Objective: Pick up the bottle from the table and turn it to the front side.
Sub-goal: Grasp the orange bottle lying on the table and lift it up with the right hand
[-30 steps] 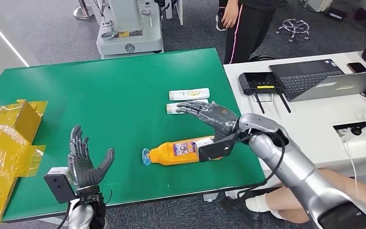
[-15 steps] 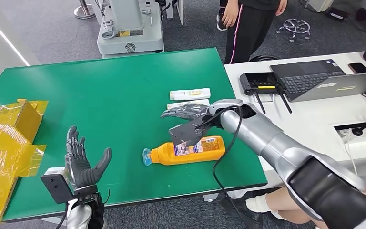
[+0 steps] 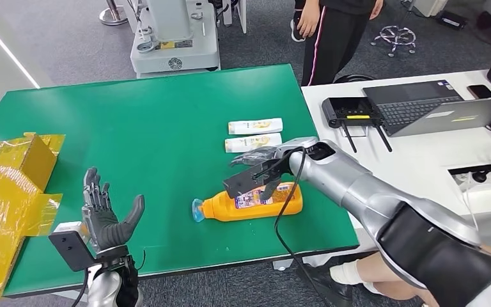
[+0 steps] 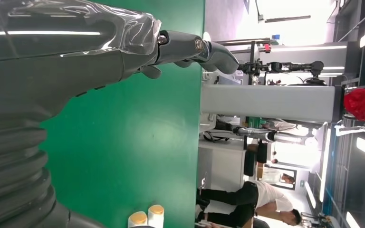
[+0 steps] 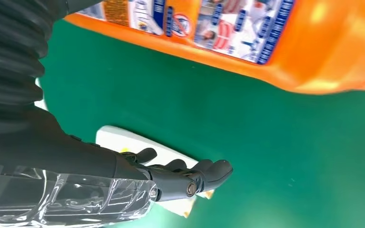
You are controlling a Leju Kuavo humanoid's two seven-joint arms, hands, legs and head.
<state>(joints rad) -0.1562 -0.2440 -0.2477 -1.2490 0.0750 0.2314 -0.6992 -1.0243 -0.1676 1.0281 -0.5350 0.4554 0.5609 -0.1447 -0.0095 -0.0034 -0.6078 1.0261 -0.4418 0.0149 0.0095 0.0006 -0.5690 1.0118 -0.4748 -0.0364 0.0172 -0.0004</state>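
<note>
Since a second ago your right arm has swung in over the table and lowered toward the bottle, while your left hand has drifted a little to the left; the bottle has not moved.

Working left to right: the yellow box (image 3: 13,179) sits at the left edge of the table (image 3: 134,128). Your left hand (image 3: 105,214) stands upright over the front left of the table, palm showing, fingers spread, holding nothing. It plays no part yet.

Near the front right, the bottle (image 3: 249,201) lies on its side, cap (image 3: 197,210) pointing left, label (image 3: 256,196) facing up and toward you. Your right hand (image 3: 259,165) hovers just above and behind it, fingers extended and apart, nothing between them. In the right wrist view the fingers (image 5: 190,178) reach out over one of the two small tubes, with the bottle alongside and bare green between. Those tubes (image 3: 254,134) lie side by side just behind the hand. A person (image 3: 332,32) stands beyond the far edge, and a laptop (image 3: 435,105) sits on the white desk to the right.

You are in the reach step; the grasp has not begun. Next, I judge, you need to bring the hand down across the bottle's middle, wrap the fingers around its body, and only then lift and rotate. Keep clear of the tubes as you close.
</note>
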